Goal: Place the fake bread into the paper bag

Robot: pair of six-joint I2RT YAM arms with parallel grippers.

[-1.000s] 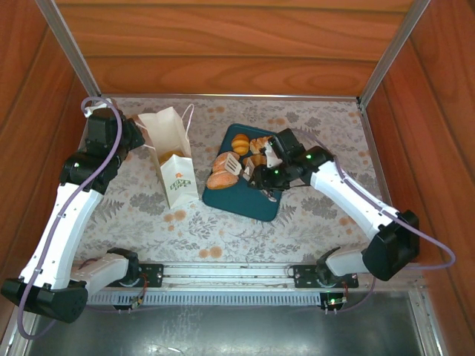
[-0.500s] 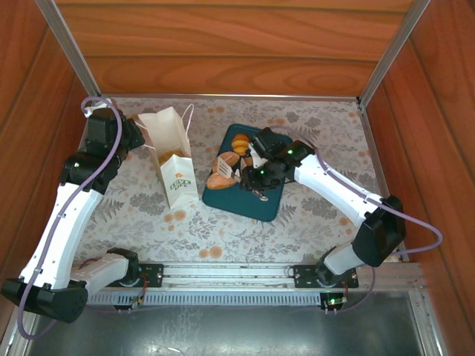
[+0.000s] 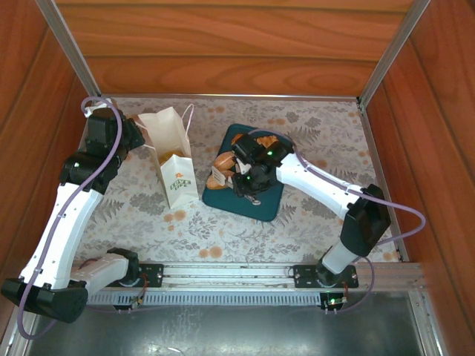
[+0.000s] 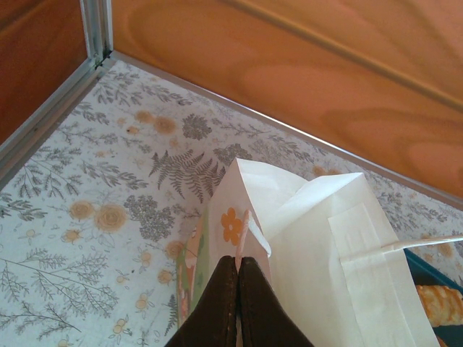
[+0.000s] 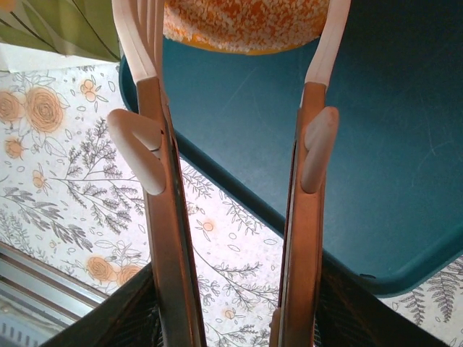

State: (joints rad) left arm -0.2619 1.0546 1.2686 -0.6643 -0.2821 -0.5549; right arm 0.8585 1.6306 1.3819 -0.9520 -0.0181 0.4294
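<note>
The white paper bag [image 3: 175, 154] stands upright at the left of the table. My left gripper [image 3: 139, 138] is shut on its handle; the dark fingers pinch the handle of the paper bag [image 4: 325, 253] in the left wrist view, my left gripper [image 4: 238, 266] there. My right gripper [image 3: 249, 175] is over the dark teal tray [image 3: 261, 205], holding a pair of tongs [image 5: 165, 217] part open. The tongs' pale tips are open over a crumbed golden piece of fake bread [image 5: 244, 25]. More fake bread [image 3: 221, 169] lies at the tray's left side.
The floral tablecloth [image 3: 312, 215] covers the table inside wooden walls. The teal tray [image 5: 391, 144] has bare surface at its near part. A metal rail [image 3: 237, 276] with both arm bases runs along the near edge.
My right arm has swung left across the tray, carrying the tongs towards the rolls on the bag's side. The left arm and the bag have stayed still.
</note>
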